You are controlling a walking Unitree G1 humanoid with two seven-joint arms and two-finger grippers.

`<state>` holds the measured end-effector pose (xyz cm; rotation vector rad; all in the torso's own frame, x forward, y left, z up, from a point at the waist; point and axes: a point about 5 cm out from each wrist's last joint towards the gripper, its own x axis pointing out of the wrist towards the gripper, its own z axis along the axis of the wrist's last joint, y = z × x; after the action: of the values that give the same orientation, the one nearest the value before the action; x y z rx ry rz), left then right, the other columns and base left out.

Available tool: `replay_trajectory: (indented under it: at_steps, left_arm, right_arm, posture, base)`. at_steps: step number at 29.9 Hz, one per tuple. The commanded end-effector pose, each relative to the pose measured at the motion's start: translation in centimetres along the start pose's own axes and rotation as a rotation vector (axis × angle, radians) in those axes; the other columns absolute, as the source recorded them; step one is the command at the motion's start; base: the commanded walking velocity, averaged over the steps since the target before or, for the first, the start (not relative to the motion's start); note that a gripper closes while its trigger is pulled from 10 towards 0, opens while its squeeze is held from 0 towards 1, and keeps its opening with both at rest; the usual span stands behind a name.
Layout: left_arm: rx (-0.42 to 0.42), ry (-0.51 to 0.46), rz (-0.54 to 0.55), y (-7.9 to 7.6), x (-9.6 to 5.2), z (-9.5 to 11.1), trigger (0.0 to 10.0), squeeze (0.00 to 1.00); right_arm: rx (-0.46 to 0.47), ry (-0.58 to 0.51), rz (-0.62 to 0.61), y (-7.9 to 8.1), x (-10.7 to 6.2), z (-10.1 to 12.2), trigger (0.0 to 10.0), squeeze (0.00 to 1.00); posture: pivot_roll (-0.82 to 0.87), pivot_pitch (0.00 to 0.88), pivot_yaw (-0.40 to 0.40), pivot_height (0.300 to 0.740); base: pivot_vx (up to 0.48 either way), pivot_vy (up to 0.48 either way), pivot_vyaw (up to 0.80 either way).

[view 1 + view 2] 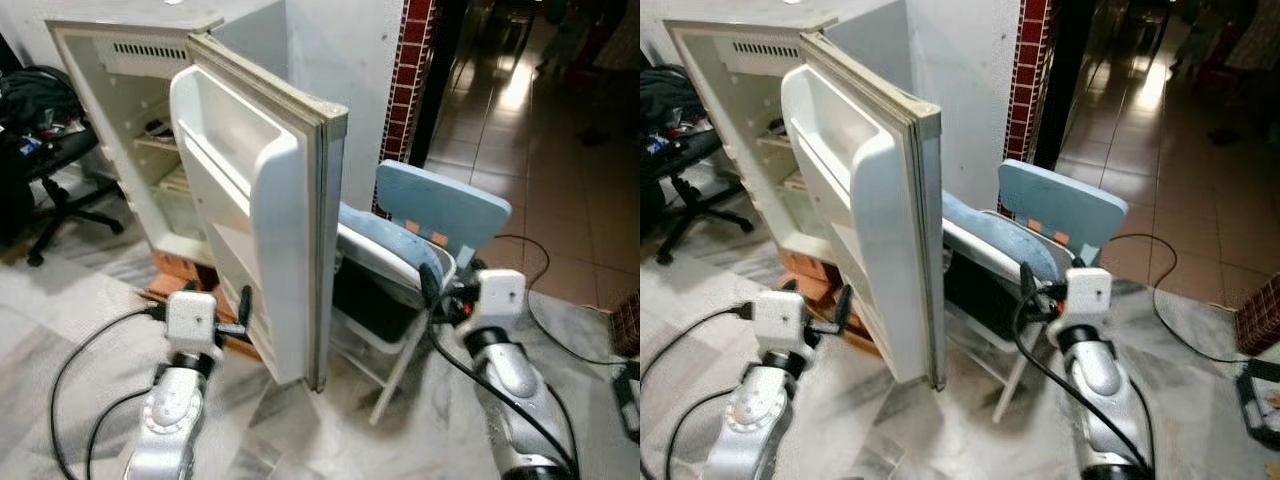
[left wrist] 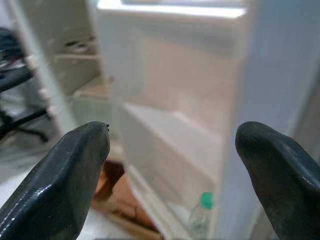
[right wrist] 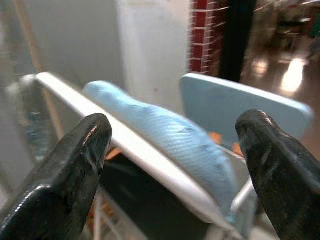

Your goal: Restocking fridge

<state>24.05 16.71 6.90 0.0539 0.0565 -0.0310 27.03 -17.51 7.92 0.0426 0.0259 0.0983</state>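
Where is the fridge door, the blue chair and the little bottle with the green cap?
fridge door (image 1: 262,215), left eye view, on its white inner lining.
blue chair (image 1: 445,205), left eye view, on the backrest.
bottle (image 2: 206,201), left wrist view, on its green cap, low in the door.

Probably a home: fridge (image 1: 250,200), tiled floor (image 1: 560,200)

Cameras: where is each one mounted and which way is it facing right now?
Left and right eye views: head, looking down at the open fridge door and blue chair; both arms show.
Left wrist view: along the left hand, open, at the door shelves and a green-capped bottle.
Right wrist view: along the right hand, open, at the chair.
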Motion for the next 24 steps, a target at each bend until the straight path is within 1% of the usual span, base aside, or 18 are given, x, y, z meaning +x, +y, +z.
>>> replay_trajectory:
  at_steps: [1, 3, 4, 6, 7, 8, 11, 12, 14, 15, 17, 21, 22, 24]
  left_arm:
    - [0.017, 0.01, 0.027, 0.8, -0.1, -0.1, 10.0, 0.0]
    - [0.021, 0.009, 0.03, 0.9, -0.2, -0.1, 10.0, 0.0]
    - [0.023, 0.014, 0.042, 1.0, -0.3, -0.2, 10.0, 0.0]
    - [0.022, 0.02, 0.046, 1.0, -0.5, -0.3, 10.0, 0.0]
    - [0.023, 0.026, 0.045, 1.0, -0.6, -0.4, 10.0, 0.0]
    - [0.03, 0.03, 0.045, 1.0, -0.7, -0.4, 10.0, 0.0]
    - [0.031, 0.031, 0.042, 1.0, -0.9, -0.5, 10.0, 0.0]
    - [0.031, 0.031, 0.042, 1.0, -0.9, -0.5, 10.0, 0.0]
    - [0.028, 0.028, 0.045, 0.9, -0.8, -0.4, 10.0, 0.0]
    - [0.026, 0.027, 0.047, 0.9, -0.7, -0.3, 10.0, 0.0]
    - [0.022, 0.021, 0.046, 0.8, -0.7, -0.2, 10.0, 0.0]
    - [0.02, 0.02, 0.047, 0.8, -0.6, -0.2, 10.0, 0.0]
    - [0.02, 0.02, 0.047, 0.8, -0.6, -0.2, 10.0, 0.0]
    - [0.02, 0.023, 0.038, 0.6, -0.6, -0.2, 10.0, 0.0]
  right_arm:
    - [0.002, -0.014, 0.029, 0.7, 0.6, 0.4, 10.0, 0.0]
    - [0.004, -0.014, 0.033, 0.9, 0.9, 0.5, 10.0, 0.0]
    - [0.006, -0.025, 0.053, 1.3, 1.4, 0.7, 10.0, 0.0]
    - [0.006, -0.044, 0.072, 1.6, 1.8, 1.1, 10.0, 0.0]
    - [0.0, -0.06, 0.078, 1.8, 2.2, 1.4, 10.0, 0.0]
    - [-0.031, -0.071, 0.086, 2.1, 2.7, 1.7, 10.0, 0.0]
    - [-0.015, -0.08, 0.089, 3.0, 4.3, 2.6, 10.0, 0.0]
    - [-0.015, -0.08, 0.089, 3.0, 4.3, 2.6, 10.0, 0.0]
    - [-0.029, -0.074, 0.076, 3.6, 5.3, 3.0, 10.0, 0.0]
    - [-0.038, -0.071, 0.072, 3.6, 5.5, 3.0, 10.0, 0.0]
    - [-0.044, -0.036, 0.041, 3.6, 6.0, 2.7, 10.0, 0.0]
    - [-0.02, 0.02, 0.023, 3.8, 6.0, 1.6, 10.0, 0.0]
    - [-0.02, 0.02, 0.023, 3.8, 6.0, 1.6, 10.0, 0.0]
    - [0.053, 0.05, 0.032, 4.5, 6.0, 1.0, 10.0, 0.0]
  posture:
    - [0.05, 0.0, -0.011, 0.74]
    - [0.06, 0.0, -0.012, 0.74]
    - [0.06, 0.0, -0.01, 0.74]
    - [0.06, 0.0, -0.01, 0.74]
    - [0.06, 0.0, -0.011, 0.74]
    - [0.06, 0.0, -0.011, 0.74]
    - [0.07, 0.0, -0.013, 0.74]
    - [0.07, 0.0, -0.013, 0.74]
    - [0.08, 0.0, -0.017, 0.74]
    - [0.08, 0.0, -0.018, 0.74]
    - [0.08, 0.0, -0.021, 0.74]
    - [0.08, 0.0, -0.02, 0.74]
    - [0.08, 0.0, -0.02, 0.74]
    - [0.08, 0.0, -0.016, 0.74]
  base:
    - [0.0, 0.0, 0.0]
    - [0.0, 0.0, 0.0]
    - [0.0, 0.0, 0.0]
    - [0.0, 0.0, 0.0]
    - [0.0, 0.0, 0.4]
    - [0.0, 0.0, 0.76]
    - [0.0, 0.0, 0.76]
    - [0.0, 0.0, 0.76]
    - [0.0, 0.0, 0.0]
    - [0.0, 0.0, 0.0]
    - [0.0, 0.0, 0.0]
    - [0.0, 0.0, 0.0]
    - [0.0, 0.0, 0.0]
    - [0.0, 0.0, 0.0]
